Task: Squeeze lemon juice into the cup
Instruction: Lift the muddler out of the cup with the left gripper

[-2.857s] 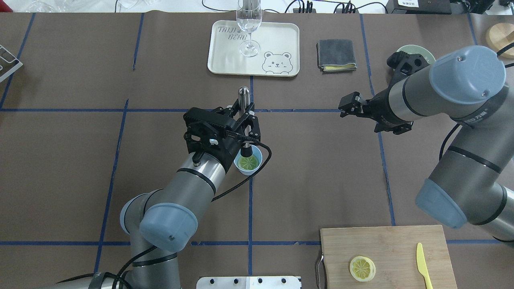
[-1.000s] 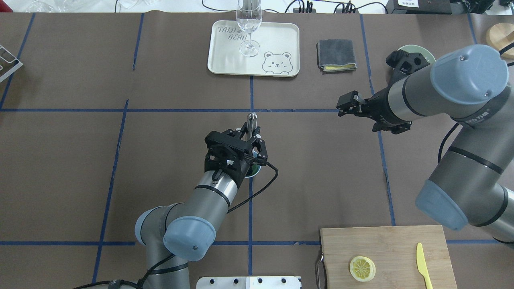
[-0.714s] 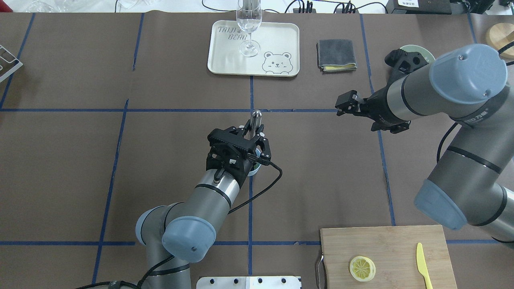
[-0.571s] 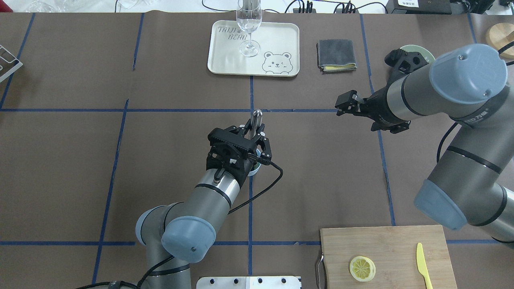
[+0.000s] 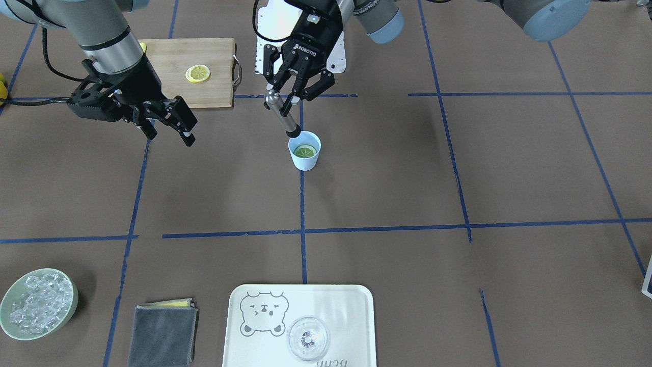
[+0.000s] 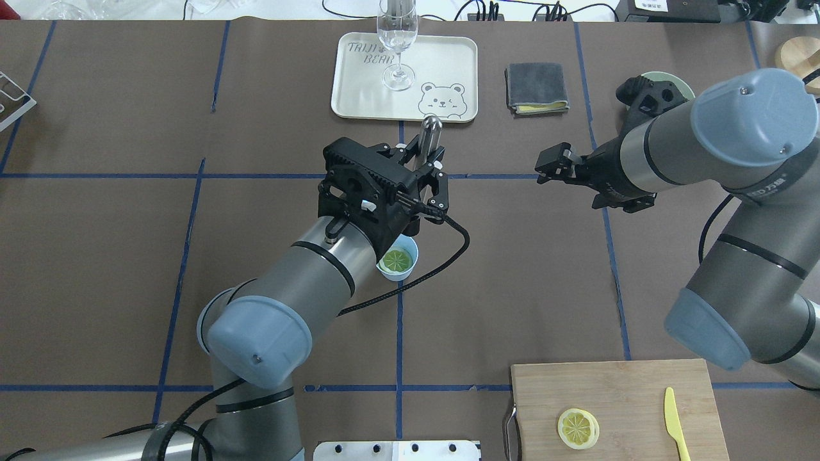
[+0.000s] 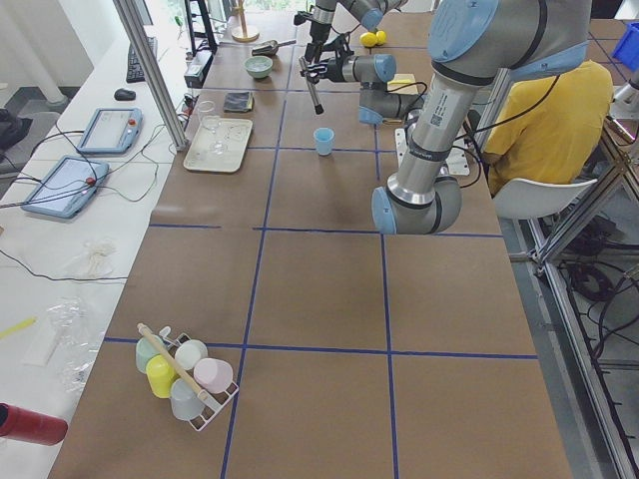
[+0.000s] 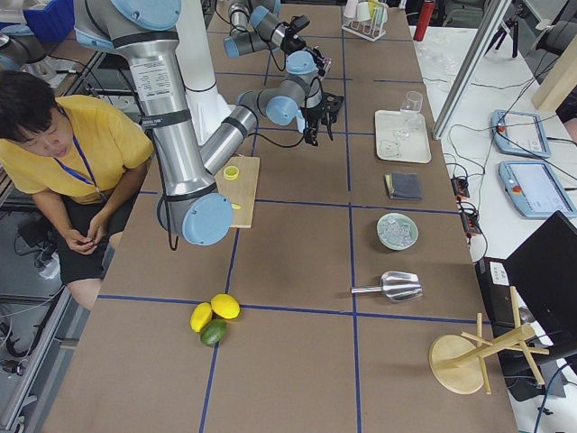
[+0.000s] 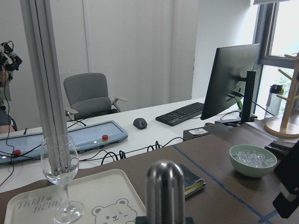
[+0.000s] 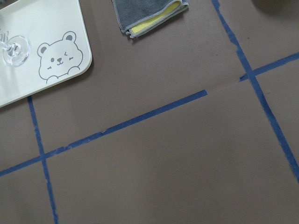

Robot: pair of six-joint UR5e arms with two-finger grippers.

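Note:
The light-blue cup (image 6: 407,269) stands near the table's middle with a lemon slice (image 6: 395,260) lying flat inside it; both also show in the front view, cup (image 5: 304,159) and slice (image 5: 305,151). My left gripper (image 6: 425,176) is shut on a steel muddler (image 5: 281,114) with a black tip. The tip hangs tilted just above the cup's rim on the robot's side. The muddler's rounded top fills the bottom of the left wrist view (image 9: 164,186). My right gripper (image 6: 552,168) is open and empty, well to the right of the cup, above the table.
A second lemon slice (image 6: 578,428) and a yellow knife (image 6: 672,422) lie on the wooden board (image 6: 640,390) at front right. A bear tray (image 6: 365,89) with a wine glass (image 6: 397,38), a grey cloth (image 6: 537,88) and a green bowl of ice (image 5: 38,303) stand at the far side.
My left gripper has risen and moved away from the robot with the muddler. The muddler tip has come up out of the cup, and the cup and slice show again. The right arm barely moved.

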